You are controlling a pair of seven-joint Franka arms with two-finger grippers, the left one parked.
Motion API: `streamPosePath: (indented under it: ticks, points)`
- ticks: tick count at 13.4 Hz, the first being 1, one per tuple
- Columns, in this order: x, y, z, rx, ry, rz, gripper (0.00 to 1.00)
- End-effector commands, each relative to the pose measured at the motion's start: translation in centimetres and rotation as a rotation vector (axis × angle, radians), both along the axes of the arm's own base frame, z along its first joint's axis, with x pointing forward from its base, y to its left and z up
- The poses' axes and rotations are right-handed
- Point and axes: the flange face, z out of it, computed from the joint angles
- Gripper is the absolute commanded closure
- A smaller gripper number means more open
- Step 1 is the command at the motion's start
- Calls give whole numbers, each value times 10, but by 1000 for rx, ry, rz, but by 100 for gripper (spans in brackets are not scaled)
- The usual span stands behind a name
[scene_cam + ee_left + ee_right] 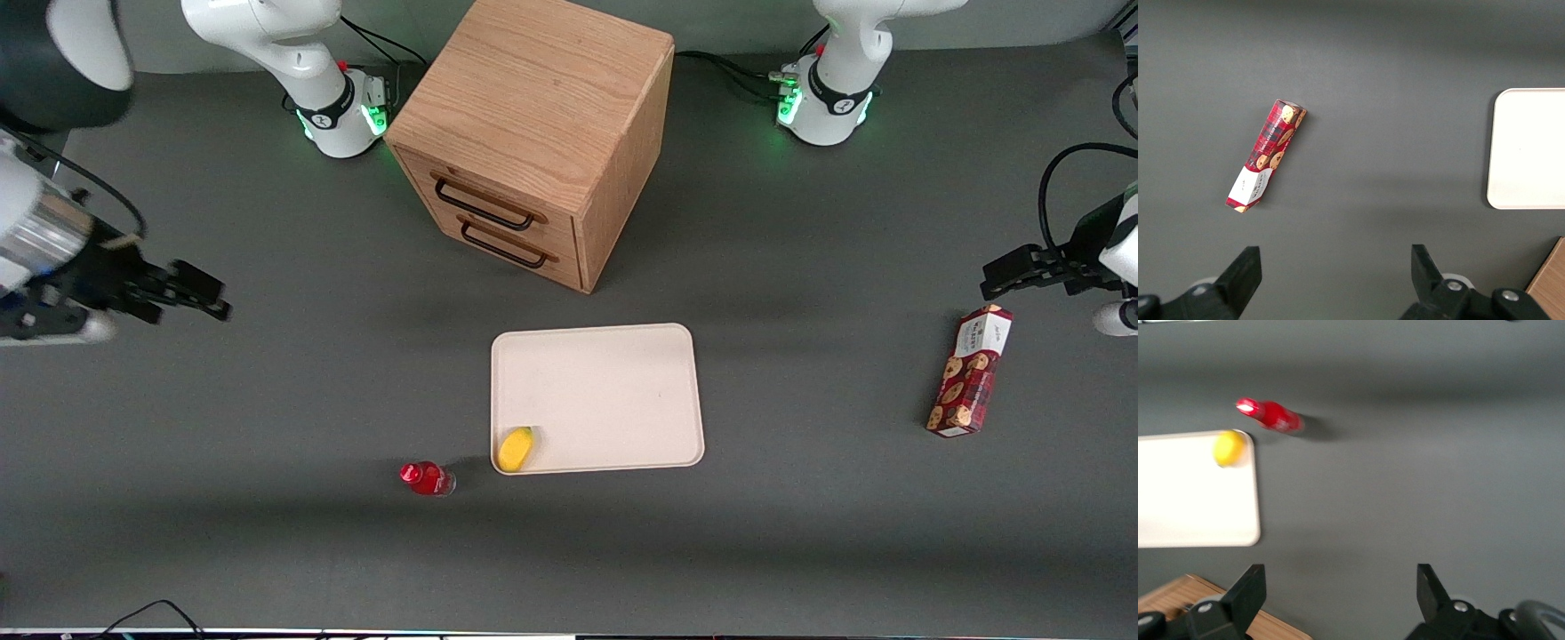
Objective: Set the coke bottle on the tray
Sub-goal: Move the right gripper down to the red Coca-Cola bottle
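Grey matte table [800,267], flat, roomy. Oak drawer cabinet [533,133] farther from front camera than your fingers. Cream tray [613,382] well apart from fingers, low rim, easy set-down. Your gripper [200,298] aloft at working arm's end, fingers spread, holding nothing. Coke bottle [427,478] stands on table just beside tray corner, well apart from fingers, nearer front camera. Yellow fruit [515,448] in that corner: choose bare tray.

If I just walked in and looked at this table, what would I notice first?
Probably the big wooden cabinet standing in the middle, with the cream tray in front of its drawers. Then the bright bits: a yellow fruit in the tray's corner nearest the camera, and the red coke bottle on the table just beside that corner. The gripper hangs open above the working arm's end of the table, well away from the bottle.
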Motion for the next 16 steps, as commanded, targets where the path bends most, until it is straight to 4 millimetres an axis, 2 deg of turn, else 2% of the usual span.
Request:
streamPosePath:
  ticks: [1, 3, 4, 5, 7, 8, 10, 12, 15, 16]
  points:
    - [60, 66, -32, -38, -5, -6, 0]
    - [89, 89, -65, -47, -10, -2, 0]
    - [97, 114, -84, -47, -9, 28, 0]
    - [105, 130, -98, -57, -26, 44, 0]
    - [116, 154, -129, -64, -78, 17, 0]
    - [124, 166, -152, -53, -110, 2, 0]
    - [133, 179, -193, -38, -139, 13, 0]
    - [136, 180, -223, -46, -118, 24, 0]
    - [137, 173, -238, -123, -121, 86, 0]
    - [135, 173, -249, -161, -116, 105, 0]
